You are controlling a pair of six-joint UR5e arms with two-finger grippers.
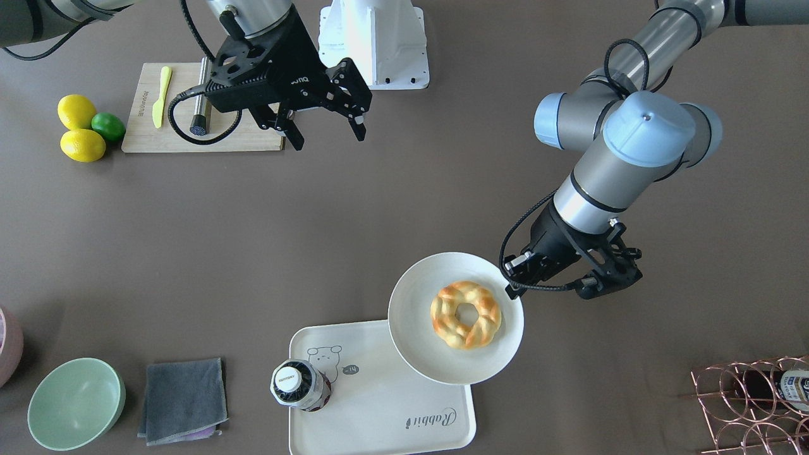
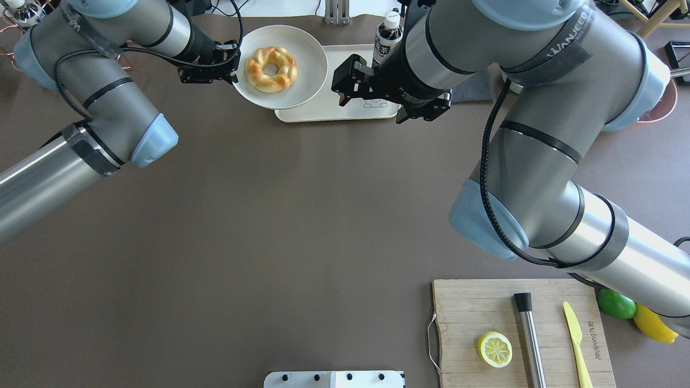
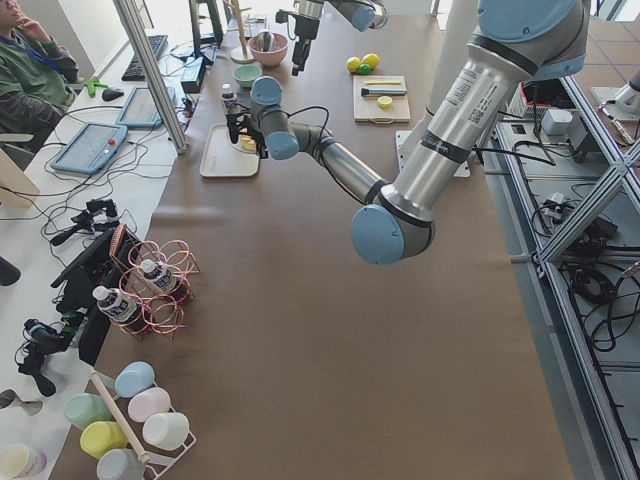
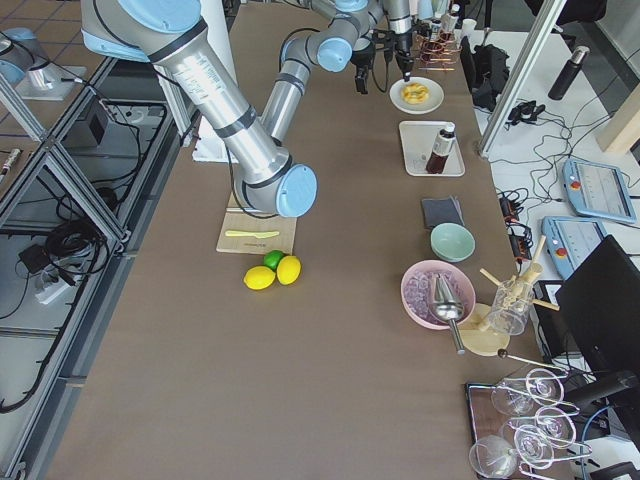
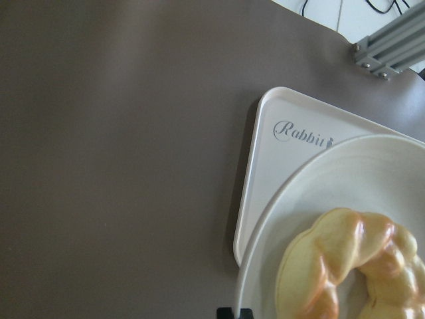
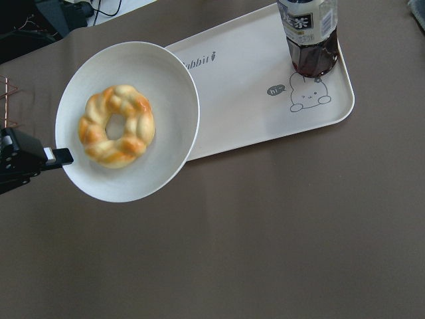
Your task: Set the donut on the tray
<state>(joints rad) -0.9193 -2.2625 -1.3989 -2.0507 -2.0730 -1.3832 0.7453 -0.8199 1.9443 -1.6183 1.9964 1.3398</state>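
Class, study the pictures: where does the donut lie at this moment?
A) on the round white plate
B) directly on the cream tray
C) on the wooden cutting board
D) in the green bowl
A: the donut lies on the round white plate, whose rim the left tool grips, and the plate only overlaps a corner of the tray.

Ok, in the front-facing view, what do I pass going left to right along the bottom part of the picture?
From the left: pink bowl, cut by the edge → mint-green bowl → grey cloth → bottle → donut on the plate → copper wire rack. The tray spans under bottle and plate, so it is left unplaced.
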